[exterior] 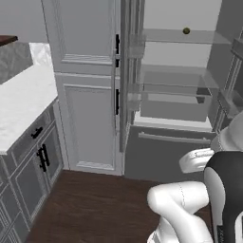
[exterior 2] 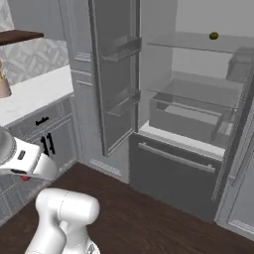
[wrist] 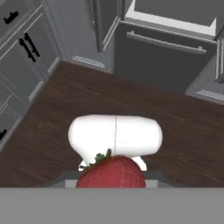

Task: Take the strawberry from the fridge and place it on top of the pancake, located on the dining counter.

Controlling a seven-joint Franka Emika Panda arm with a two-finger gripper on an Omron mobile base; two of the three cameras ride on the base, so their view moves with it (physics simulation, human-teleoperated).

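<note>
Now | we see gripper (wrist: 111,181) clamped on strawberry (wrist: 111,172), held above dark wood floor (wrist: 52,113) | fridge (exterior 2: 198,99) doors open; 1 olive-green fruit (exterior 2: 214,35) on upper shelf

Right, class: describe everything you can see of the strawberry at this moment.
The strawberry is a rounded, glossy red fruit with a small tuft of dark green leaves at its top left. In the hand view it sits low in the picture, right in front of the camera, with its lower part hidden behind the grey band of the gripper. It is out of the fridge, above the dark wooden floor. The jaws' contact with it cannot be made out.
</note>
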